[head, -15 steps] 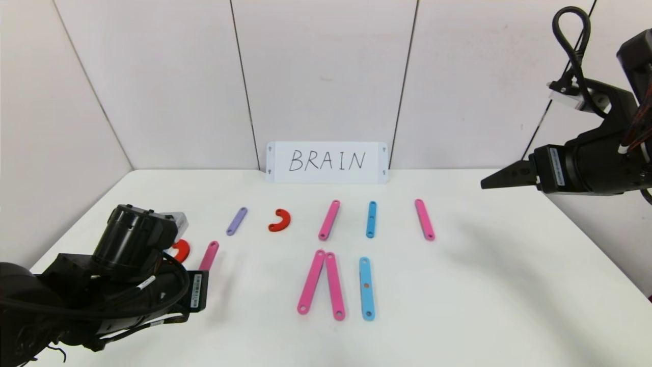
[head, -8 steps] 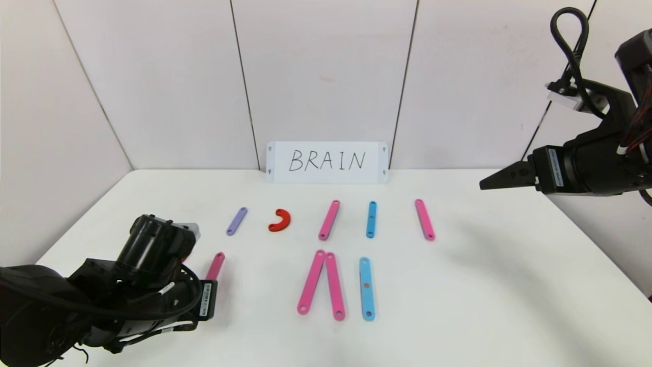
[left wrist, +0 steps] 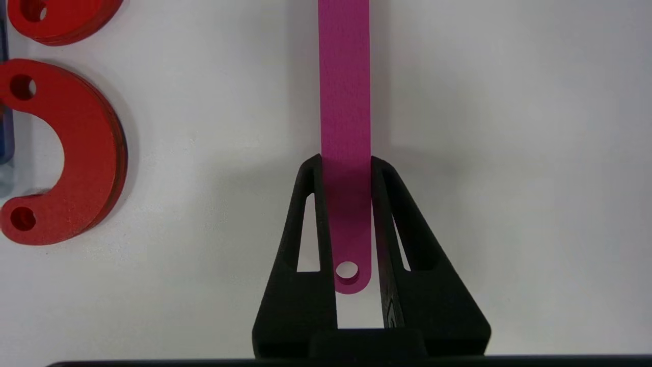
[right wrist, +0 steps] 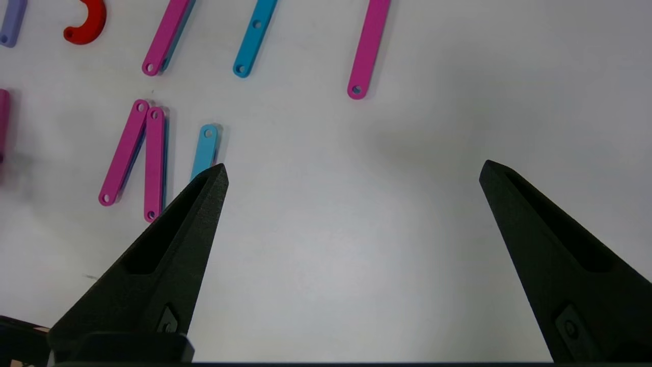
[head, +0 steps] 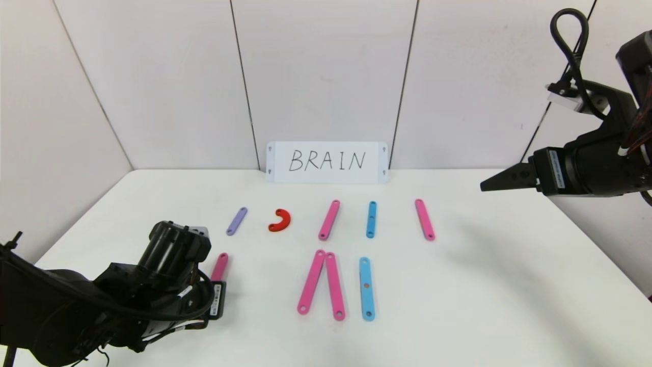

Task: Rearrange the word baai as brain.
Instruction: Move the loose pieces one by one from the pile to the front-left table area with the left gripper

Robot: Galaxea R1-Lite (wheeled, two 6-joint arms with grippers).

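I have the white counter (head: 458,285) filling my head view, walled in by pale panels, with the white card (head: 326,162) handwritten BRAIN standing at its far edge in the middle. My left arm lies low over the near left corner, and its left gripper (left wrist: 346,168) has its jaws pressed against both edges of a pink strip (left wrist: 345,102), pinching it near the hole end while the strip lies flat on the counter and points away toward the far side. My right arm hangs in the air at the far right, well apart from every piece, and the right gripper (right wrist: 354,171) has its jaws spread wide with nothing between them. In the near row, right of the strip I hold, two pink strips (head: 322,284) touch at their far ends and splay apart toward me, and a blue strip (head: 367,288) lies just beside them on the right. The far row runs from left to right: a short purple strip (head: 237,220), a red C-curve (head: 280,220), a pink strip over a blue one (head: 329,219), a blue strip (head: 371,219) and a lone pink strip (head: 424,219). My left wrist view also shows two red curves (left wrist: 66,158) lying flat near the held strip, not touching it; the head view hides them behind my left arm.
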